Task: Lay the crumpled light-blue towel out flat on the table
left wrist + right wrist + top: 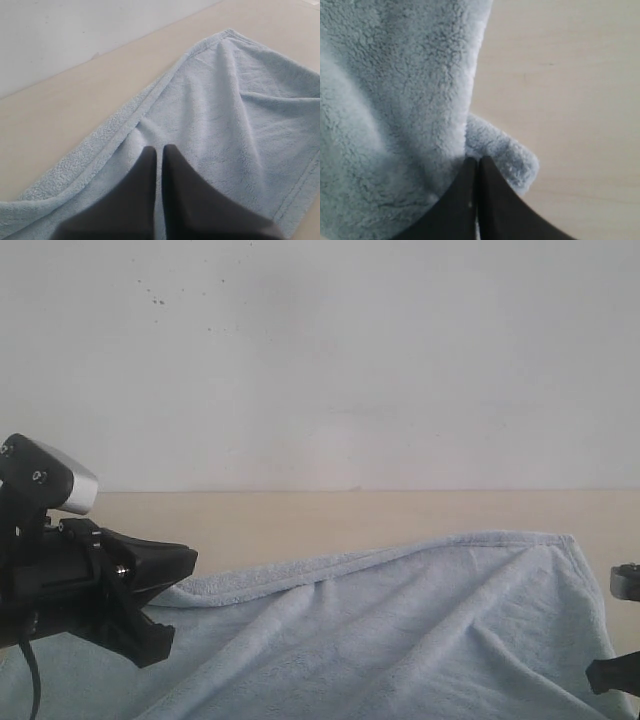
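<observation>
Only the right pincer [478,159] pinches the towel [400,620].

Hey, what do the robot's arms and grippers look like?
The left arm is black, topped by a silver-grey camera housing; a black cable hangs beneath it. Of the right arm only grey and black bits show. The left gripper and right gripper have matte black fingers tapering to points.

The pale beige table [300,520] carries the towel [400,640] (light blue, creased, one hem folded over).
</observation>
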Motion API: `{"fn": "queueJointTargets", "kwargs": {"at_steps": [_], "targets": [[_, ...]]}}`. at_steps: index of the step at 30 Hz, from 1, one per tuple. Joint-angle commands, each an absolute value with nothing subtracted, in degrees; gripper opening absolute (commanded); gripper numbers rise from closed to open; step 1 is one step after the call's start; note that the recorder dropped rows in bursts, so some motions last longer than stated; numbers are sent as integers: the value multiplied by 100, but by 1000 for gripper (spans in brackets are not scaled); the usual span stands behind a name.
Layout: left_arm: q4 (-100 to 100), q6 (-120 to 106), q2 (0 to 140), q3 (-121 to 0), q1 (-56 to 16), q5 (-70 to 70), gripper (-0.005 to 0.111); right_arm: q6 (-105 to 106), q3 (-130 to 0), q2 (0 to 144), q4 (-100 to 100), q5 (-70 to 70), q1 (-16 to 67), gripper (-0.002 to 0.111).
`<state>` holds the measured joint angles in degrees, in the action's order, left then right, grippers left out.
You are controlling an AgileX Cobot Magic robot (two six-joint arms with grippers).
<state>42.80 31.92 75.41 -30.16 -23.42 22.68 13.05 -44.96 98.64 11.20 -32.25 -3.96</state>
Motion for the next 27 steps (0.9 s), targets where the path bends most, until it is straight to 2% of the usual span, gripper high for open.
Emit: {"fn": "queueJointTargets", "kwargs": {"at_steps": [1,18,27], "targets": [[4290,3257,7537,-3029,-2319,2273,4,1086,-4467,9859,791,-3216,-400,0],[4290,3257,7537,-3029,-2319,2273,4,1018,-4467,10125,644,-3565,-400,0],[4290,3257,7537,-3029,-2319,2273,4,-310,-4416,10125,-848,-3919,-400,0]]}}
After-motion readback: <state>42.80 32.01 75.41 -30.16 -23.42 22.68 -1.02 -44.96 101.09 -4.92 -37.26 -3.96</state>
